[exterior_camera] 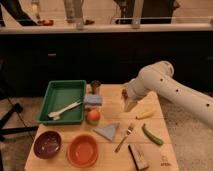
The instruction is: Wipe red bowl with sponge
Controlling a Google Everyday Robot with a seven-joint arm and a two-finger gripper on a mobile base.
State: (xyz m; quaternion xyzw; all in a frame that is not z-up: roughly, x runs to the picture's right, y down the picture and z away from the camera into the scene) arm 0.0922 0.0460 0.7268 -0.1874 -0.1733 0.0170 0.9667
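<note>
- The robot's claw point(129, 103) hangs over the middle of the wooden surface point(112, 95), at the end of a white arm reaching in from the right; whether it is clenched or released cannot be told, and it appears to carry nothing.
- Near it to the left lies the sponge point(93, 99), a light blue block resting flat against the right wall of the green tray point(65, 83), with an orange-red fruit point(92, 116) just in front of it.
- Likely handling: light and soft, so it should squash under a squeeze. A hold across its two long sides from above looks best, as the tray crowds one end.
- At the front edge, well apart from the claw, sits the red bowl point(82, 150), upright and empty, beside a dark maroon bowl point(47, 144).
- The red bowl looks rigid, smooth and light. It may skid under the wipe, so gentle downward pressure seems wise.
</note>
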